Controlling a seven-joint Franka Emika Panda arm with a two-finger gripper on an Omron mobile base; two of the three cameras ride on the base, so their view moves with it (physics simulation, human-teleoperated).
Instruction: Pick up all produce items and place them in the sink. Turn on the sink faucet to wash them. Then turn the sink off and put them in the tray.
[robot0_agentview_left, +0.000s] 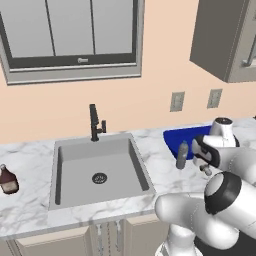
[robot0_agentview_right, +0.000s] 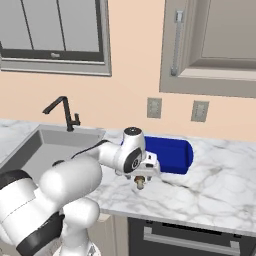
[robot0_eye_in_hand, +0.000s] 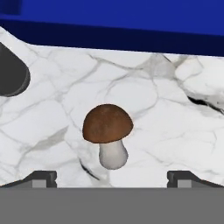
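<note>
Now, from your left: the bottle (robot0_agentview_left: 8, 180) sits on the counter (robot0_agentview_left: 30, 210), then the sink (robot0_agentview_left: 65, 165) with the faucet (robot0_agentview_left: 94, 122) behind it. Right of that, your gripper (robot0_eye_in_hand: 112, 178) hangs spread wide, holding nothing, above the mushroom (robot0_eye_in_hand: 108, 133) on the marble, just near of the tray (robot0_agentview_right: 172, 154).

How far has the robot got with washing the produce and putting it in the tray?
Nothing looks finished. The small brown-capped mushroom lies on the marble counter beside the deep blue tray, below the open gripper fingertips, ungrasped. The grey sink basin holds nothing. Picking, washing at the black faucet and traying remain.
</note>
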